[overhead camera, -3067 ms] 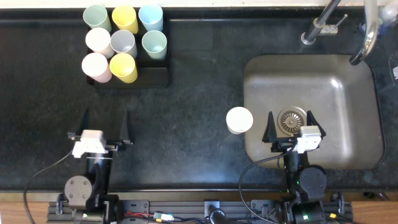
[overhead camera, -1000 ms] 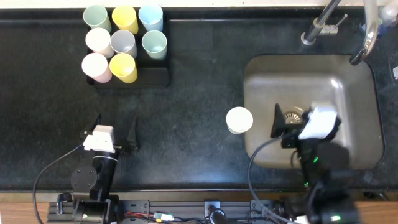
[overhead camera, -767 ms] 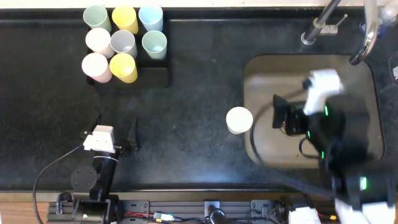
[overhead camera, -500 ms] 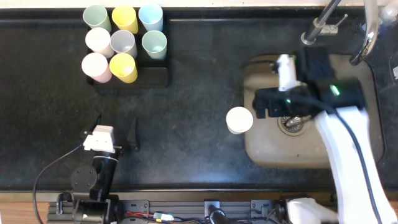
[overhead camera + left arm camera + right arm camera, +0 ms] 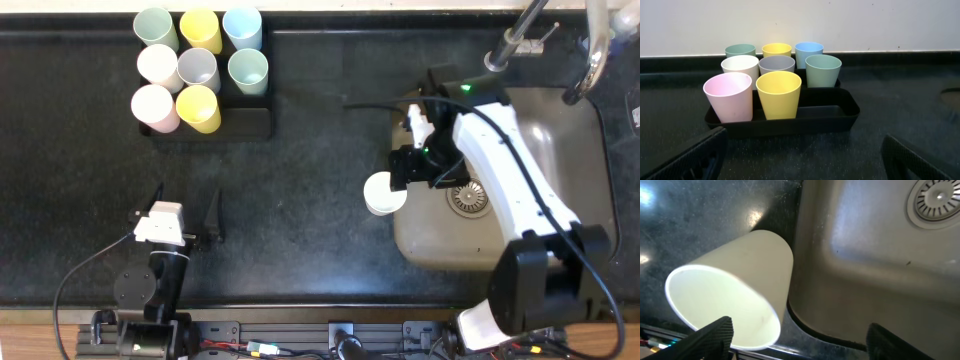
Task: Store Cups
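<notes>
White cup (image 5: pixel 384 193) stands upright on counter (image 5: pixel 300 200), axis vertical, mouth up, just beside sink (image 5: pixel 560 130) rim. Plain, tapered, empty. Right gripper (image 5: pixel 802 339) above it, fingers apart, nothing clamped. Left gripper (image 5: pixel 805 156) likewise apart.

The black tabletop (image 5: pixel 300 200) holds a black tray (image 5: pixel 250 125) of cups (image 5: pixel 198 70) at the back left. A white cup (image 5: pixel 384 193) stands just beside the sink (image 5: pixel 560 130).

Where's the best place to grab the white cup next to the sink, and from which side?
On the white cup, pinch the wall at the rim, one finger inside, one outside, coming from above. It stands upright, mouth open, right by the edge of the sink, so a side approach there looks cramped.
</notes>
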Robot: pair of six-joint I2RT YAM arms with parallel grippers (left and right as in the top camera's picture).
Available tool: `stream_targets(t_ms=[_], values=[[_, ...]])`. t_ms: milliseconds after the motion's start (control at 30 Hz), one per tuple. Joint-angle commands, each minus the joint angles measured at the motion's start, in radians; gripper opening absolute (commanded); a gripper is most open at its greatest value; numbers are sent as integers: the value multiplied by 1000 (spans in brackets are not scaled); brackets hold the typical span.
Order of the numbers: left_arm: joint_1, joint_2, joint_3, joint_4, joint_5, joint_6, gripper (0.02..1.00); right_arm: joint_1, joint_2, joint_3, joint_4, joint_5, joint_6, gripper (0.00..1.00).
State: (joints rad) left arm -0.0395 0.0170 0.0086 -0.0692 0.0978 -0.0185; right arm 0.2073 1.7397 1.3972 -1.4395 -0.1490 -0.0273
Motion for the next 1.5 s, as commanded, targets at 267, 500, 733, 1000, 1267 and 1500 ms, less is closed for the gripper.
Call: stream_targets(t_ms=[267, 500, 733, 1000, 1267, 1500], values=[[-6, -6, 0, -4, 14, 19, 1000, 48, 39, -16, 57, 46, -21, 432], [-6, -6, 0, -4, 14, 19, 1000, 88, 39, -56, 119, 46, -22, 163], [-6, -6, 0, -4, 14, 19, 998, 122, 9, -40, 135, 34, -21, 42], [-6, -6, 0, -4, 14, 19, 1000, 198, -61, 359, 19, 36, 80, 42], [-6, -6, 0, -4, 14, 19, 1000, 390, 209, 961, -93, 38, 205, 42], [-6, -6, 0, -4, 14, 19, 1000, 500, 454, 1173, -106, 36, 296, 45]])
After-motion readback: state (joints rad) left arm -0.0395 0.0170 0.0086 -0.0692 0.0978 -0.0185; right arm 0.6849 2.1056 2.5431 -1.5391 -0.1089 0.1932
